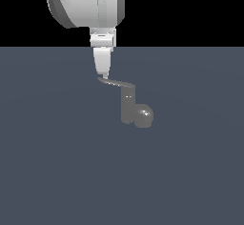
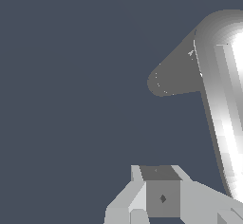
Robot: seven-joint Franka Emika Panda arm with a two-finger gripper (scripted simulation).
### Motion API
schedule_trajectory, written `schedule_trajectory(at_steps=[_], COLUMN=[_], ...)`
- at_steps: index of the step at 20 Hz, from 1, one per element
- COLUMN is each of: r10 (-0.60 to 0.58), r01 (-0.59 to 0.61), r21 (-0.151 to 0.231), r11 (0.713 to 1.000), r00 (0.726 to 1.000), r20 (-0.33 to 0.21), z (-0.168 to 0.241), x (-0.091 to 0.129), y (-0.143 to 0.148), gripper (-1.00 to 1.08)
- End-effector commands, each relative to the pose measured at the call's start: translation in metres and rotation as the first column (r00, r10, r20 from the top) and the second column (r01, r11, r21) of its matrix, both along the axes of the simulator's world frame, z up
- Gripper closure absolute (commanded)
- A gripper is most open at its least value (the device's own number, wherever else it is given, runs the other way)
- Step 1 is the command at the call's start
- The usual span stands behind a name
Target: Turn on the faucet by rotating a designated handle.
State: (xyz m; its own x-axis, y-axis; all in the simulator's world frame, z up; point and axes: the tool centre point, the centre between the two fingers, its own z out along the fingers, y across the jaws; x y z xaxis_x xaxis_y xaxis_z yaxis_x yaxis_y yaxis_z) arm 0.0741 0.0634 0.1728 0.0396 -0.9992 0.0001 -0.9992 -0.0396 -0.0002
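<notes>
The faucet (image 1: pixel 127 107) is a glossy grey post with a rounded bulb (image 1: pixel 144 117) at its foot on the exterior view's right. Its handle (image 1: pixel 116 83), a thin flat lever, runs from the post's top toward the exterior view's left. My gripper (image 1: pixel 103 74) hangs straight down from the white arm, with its tips at the lever's free end, touching or nearly so. The fingers look pressed together with nothing between them. In the wrist view the handle (image 2: pixel 223 114) is a long bright blade beside my gripper (image 2: pixel 159 173), and the darker post (image 2: pixel 173 78) points away.
The faucet stands on a flat, plain blue-grey floor (image 1: pixel 57 162). The bulky white arm link (image 1: pixel 86 2) hangs above the lever's end. Nothing else shows in either view.
</notes>
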Motion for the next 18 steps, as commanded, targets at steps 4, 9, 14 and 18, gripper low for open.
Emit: schedule_trajectory(at_steps=[4,9,14,18], r10=[0.002,0.002,0.002,0.002], r01=[-0.002,-0.002,-0.002,-0.002], r21=[0.0,0.0,0.0,0.0], r11=[1.0,1.0,1.0,1.0], r00=[1.0,1.0,1.0,1.0], r20=[0.0,0.0,0.0,0.0], z=[0.0,0.0,0.0,0.0], x=[-0.003,-0.017,-0.032,-0.044], y=[0.001,0.003,0.005,0.006], gripper=[1.08,1.08,1.08,1.08])
